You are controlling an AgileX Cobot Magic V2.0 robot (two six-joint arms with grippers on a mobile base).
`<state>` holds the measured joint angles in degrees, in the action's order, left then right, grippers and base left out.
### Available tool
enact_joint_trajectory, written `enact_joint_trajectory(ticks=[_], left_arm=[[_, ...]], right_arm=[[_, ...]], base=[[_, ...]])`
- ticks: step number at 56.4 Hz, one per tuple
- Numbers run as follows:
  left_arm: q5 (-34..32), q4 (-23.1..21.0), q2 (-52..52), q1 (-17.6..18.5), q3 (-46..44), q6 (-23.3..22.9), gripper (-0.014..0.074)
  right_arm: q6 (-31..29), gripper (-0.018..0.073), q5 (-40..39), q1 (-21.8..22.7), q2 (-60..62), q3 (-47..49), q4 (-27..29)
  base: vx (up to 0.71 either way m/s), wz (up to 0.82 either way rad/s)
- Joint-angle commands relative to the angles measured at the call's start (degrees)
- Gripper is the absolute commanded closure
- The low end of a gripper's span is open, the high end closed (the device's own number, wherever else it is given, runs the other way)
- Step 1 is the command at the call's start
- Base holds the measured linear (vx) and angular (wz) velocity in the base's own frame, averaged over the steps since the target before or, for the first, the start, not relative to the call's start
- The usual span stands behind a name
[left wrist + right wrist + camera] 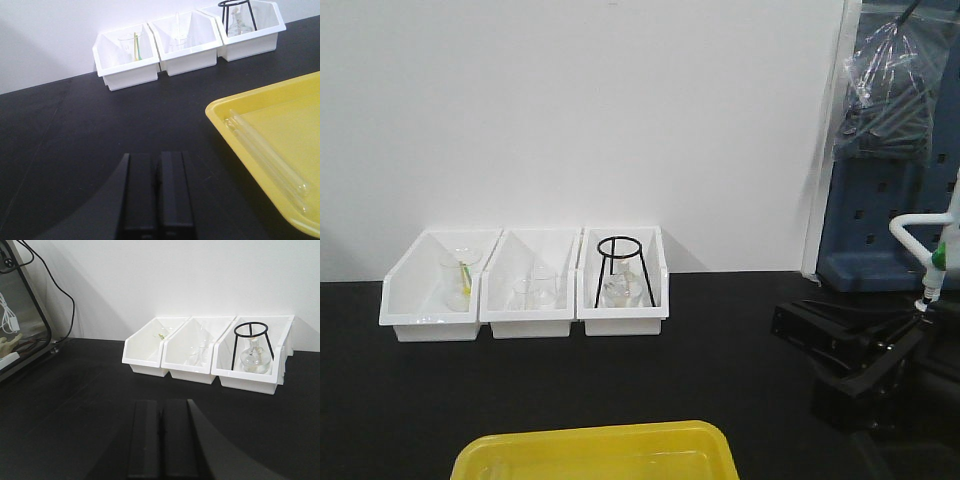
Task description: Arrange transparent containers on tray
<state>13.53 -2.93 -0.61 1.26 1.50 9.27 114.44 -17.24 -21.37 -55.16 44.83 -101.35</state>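
Observation:
Two transparent containers, slim clear test tubes, lie side by side in the yellow tray (220, 116) along its left rim. One tube (270, 150) is further inside and the other (264, 165) is nearer the rim. My left gripper (157, 156) is shut with nothing in it, low over the black table to the left of the tray. The right gripper (161, 402) is also shut and holds nothing; it faces the white bins and the tray is out of its view. The front view shows only the tray's far edge (595, 440).
Three white bins (525, 318) stand in a row against the back wall. They hold a beaker (460, 280), small beakers (535, 290), and a black ring stand over a flask (620, 275). A black arm structure (860, 350) and blue panel (890, 230) are at right.

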Motion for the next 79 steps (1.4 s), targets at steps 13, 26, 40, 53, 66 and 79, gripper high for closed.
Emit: enact_joint_trajectory(ticks=[13,26,40,53,66,79], left_arm=[[-4.46,-0.16,-0.81,-0.13,2.18,-0.68,0.0603],[-4.46,-0.16,-0.81,-0.13,2.18,-0.68,0.0603],[-4.46,-0.16,-0.81,-0.13,2.18,-0.68,0.0603],[-4.46,-0.16,-0.81,-0.13,2.18,-0.68,0.0603],[-4.46,-0.16,-0.81,-0.13,2.18,-0.68,0.0603],[-4.46,-0.16,-0.81,-0.13,2.18,-0.68,0.0603]], right_arm=[[-1.76,0.0571,0.10,0.23,0.72,1.74,1.88],[-44.01,0.0571,7.01,0.23,0.72,1.74,40.05],[-103.65,0.0571,23.23,0.23,0.99,1.89,98.28],[-120.63,0.0571,22.50,0.28,8.98,-5.99,108.34],[-115.32,0.0571,19.61,11.83,28.77,-22.15,104.50],[-116.09,0.0571,19.61,22.60,46.45,-38.37,103.08]], base=[[0.00,0.00],[0.00,0.00],[0.00,0.00],[0.00,0.00],[0.00,0.00],[0.00,0.00]])
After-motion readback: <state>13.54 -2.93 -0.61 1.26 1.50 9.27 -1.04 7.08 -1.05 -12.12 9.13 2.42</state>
